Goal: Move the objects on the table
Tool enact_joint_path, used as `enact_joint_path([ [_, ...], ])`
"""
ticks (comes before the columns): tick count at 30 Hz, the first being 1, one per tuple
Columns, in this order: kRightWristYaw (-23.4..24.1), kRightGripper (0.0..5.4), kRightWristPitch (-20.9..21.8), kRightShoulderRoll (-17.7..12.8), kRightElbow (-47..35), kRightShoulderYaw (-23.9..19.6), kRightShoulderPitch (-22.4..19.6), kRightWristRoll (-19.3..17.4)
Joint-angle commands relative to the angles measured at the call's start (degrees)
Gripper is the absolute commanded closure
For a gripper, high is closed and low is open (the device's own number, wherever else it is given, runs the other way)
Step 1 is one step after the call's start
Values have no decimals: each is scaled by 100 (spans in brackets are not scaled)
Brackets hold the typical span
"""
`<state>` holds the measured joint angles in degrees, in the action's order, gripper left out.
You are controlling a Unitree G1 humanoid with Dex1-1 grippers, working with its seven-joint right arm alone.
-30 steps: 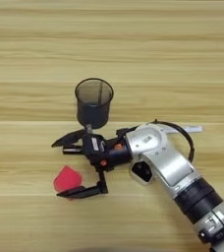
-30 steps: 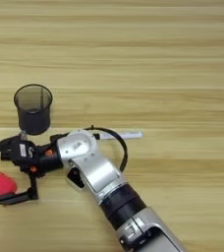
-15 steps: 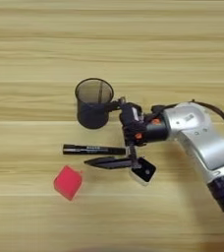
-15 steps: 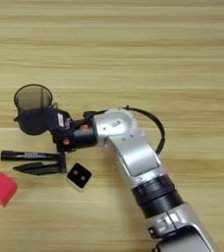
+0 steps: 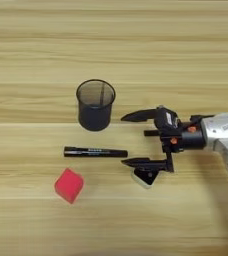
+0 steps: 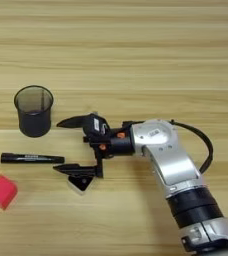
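Black mesh cup [image 5: 95, 104] upright, contents unclear. Gripper [image 5: 131, 140] wide open, holding nothing; lower finger over black-topped, white-sided cube [image 5: 145, 177]. Slim black marker [image 5: 95, 152] flat just left. Red cube [image 5: 68, 185] nearer front-left. Wooden table [image 5: 46, 45], horizontal grain.

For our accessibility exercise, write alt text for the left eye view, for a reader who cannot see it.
A robot gripper reaches in from the right over a wooden table, fingers wide open, the lower finger over a black-topped cube with white sides. To its left lie a black marker and a red cube, with a black mesh cup standing behind.
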<state>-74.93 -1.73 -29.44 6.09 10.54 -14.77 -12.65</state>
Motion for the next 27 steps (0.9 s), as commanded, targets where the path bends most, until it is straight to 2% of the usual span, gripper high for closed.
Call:
enact_joint_path([
  [1, 318, 6, 168, -117, -46, -229, -279, 21],
  [9, 269, 6, 122, -288, 108, -228, -88, 105],
  [15, -50, 6, 115, -516, 42, -200, 147, 54],
  [27, -344, 6, 255, -724, 169, -307, 306, 48],
])
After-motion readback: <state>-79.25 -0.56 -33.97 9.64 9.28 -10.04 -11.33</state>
